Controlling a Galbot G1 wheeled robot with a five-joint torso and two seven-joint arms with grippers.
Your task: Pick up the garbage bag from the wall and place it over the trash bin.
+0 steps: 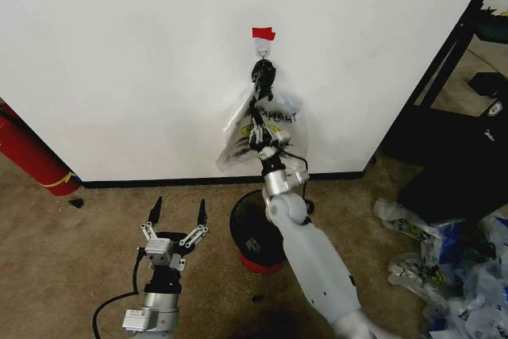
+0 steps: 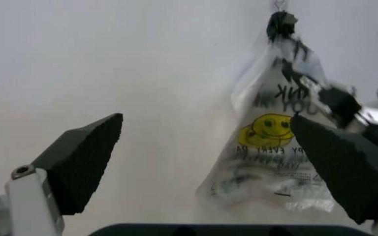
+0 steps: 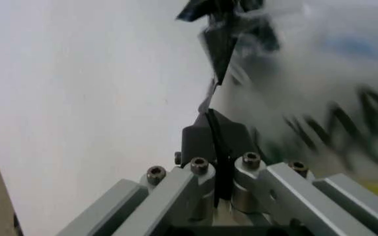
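**Item: bag on wall hook, right arm at the neck**

Location. The garbage bag (image 1: 266,129) hangs from a small metal hook (image 1: 263,53) on the white wall (image 1: 127,61), just beneath a red tape strip (image 1: 263,33). Its long axis runs straight down from the hook. Below and nearer the room stands the trash bin (image 1: 252,232) on the carpet, so the bag lies above and behind the bin's mouth.

Nearest arm. The right arm is stretched up along the bag, its right gripper (image 1: 263,77) at the bunched neck just under the hook, with the bag's body draped alongside the forearm. In the right wrist view the fingers (image 3: 208,132) lie together, with a thin fold of plastic apparently pinched between them; judged a grip on the bag rather than plainly seen. The left gripper (image 1: 176,216) waits low beside the bin, jaws spread, well apart from the bag.

Appearance. Thin clear film, crumpled, gathered dark at the neck and flaring wider below. The print visible is a yellow smiley face and black lettering; a faint blue patch appears in the right wrist view.
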